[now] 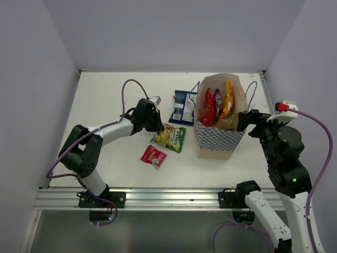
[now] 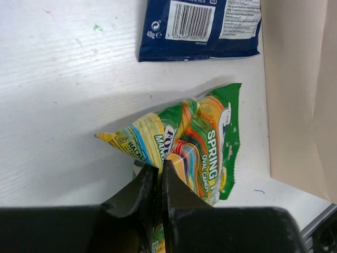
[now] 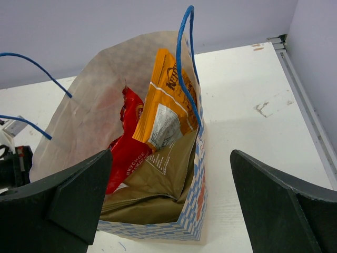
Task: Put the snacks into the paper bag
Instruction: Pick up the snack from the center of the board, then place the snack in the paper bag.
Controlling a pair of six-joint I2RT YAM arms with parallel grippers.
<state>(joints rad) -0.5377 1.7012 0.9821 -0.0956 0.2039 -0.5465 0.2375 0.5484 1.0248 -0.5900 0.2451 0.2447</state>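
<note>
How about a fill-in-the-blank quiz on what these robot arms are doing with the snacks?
The left hand pinches the candy packet coloured yellow and ___.
The right hand, facing the paper bag, holds its fingers wide ___.
The orange packet stands ___ the paper bag.
The dark blue packet lies with its black-striped ___ showing.
Missing words: green; open; inside; barcode.

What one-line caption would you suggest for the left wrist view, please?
Left gripper shut on the yellow-green crinkly foil packet, a dark blue foil packet and the tan kraft paper bag nearby.
</note>
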